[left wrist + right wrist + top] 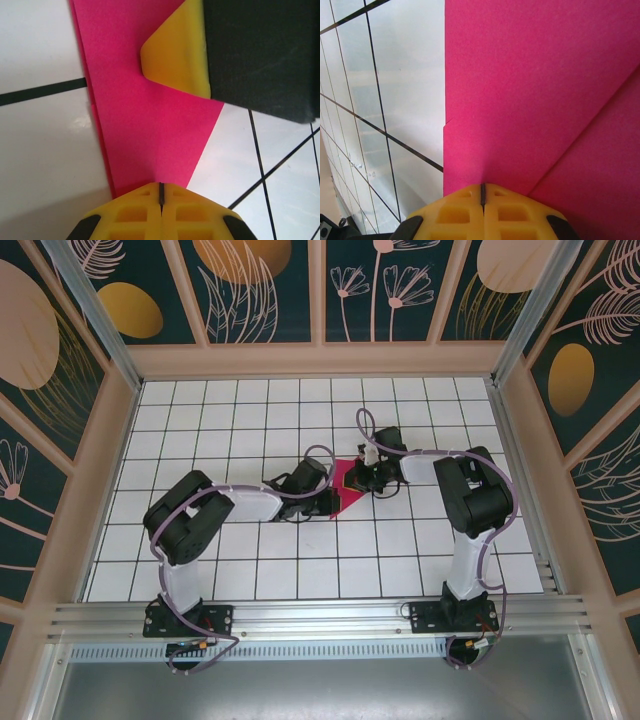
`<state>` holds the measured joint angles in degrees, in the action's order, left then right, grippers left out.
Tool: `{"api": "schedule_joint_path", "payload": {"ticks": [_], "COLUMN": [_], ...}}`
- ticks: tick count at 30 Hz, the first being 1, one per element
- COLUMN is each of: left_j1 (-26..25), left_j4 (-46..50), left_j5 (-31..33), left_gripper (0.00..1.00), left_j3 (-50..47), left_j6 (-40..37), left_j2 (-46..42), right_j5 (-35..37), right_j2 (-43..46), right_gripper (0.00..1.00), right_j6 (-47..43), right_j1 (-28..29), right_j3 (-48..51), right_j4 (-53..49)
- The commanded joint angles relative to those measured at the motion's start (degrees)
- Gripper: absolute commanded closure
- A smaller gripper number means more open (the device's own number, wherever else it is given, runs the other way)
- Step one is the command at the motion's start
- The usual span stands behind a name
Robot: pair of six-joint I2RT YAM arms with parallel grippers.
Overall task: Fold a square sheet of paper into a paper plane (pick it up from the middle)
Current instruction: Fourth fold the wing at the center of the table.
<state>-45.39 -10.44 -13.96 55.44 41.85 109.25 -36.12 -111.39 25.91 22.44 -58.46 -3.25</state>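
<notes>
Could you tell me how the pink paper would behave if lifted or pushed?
The paper looks thin: probably floppy and light. Its crease may stiffen it slightly. On the glossy table it would likely slide.

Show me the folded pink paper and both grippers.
folded pink paper (pixel 346 488): top external view, its middle.
left gripper (pixel 161 192): left wrist view, between shut fingertips.
right gripper (pixel 482 192): right wrist view, between shut fingertips.

Far rows: bare table (pixel 250 405), open left to right.
Centre: left gripper (pixel 333 500) and right gripper (pixel 370 478) crowd the square sheet of paper (pixel 348 495).
Near middle: open squares between the arms.
Sides: wooden frame (pixel 110 440).
Near edge: rail (pixel 320 615).
</notes>
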Motion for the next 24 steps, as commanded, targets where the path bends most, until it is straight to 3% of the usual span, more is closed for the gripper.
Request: {"api": "schedule_joint_path", "payload": {"ticks": [1, 10, 24], "left_j1": [0.03, 0.04, -0.70], "left_j4": [-1.09, -1.38, 1.56], "left_j5": [2.71, 4.64, -6.86], "left_gripper": [0.95, 0.95, 0.97], "left_j3": [2.21, 2.87, -7.77], "left_j6": [0.18, -0.36, -2.41], "left_j2": [0.69, 3.69, -1.99], "right_j5": [6.94, 7.19, 8.26], "right_j2": [-5.49, -5.64, -5.74], "right_gripper": [1.00, 1.00, 1.00], "right_j6": [0.02, 0.26, 0.02], "right_j1": [0.86, 0.87, 0.86], "right_j3": [2.48, 2.82, 3.16], "right_j4": [-5.46, -5.28, -5.80]}}
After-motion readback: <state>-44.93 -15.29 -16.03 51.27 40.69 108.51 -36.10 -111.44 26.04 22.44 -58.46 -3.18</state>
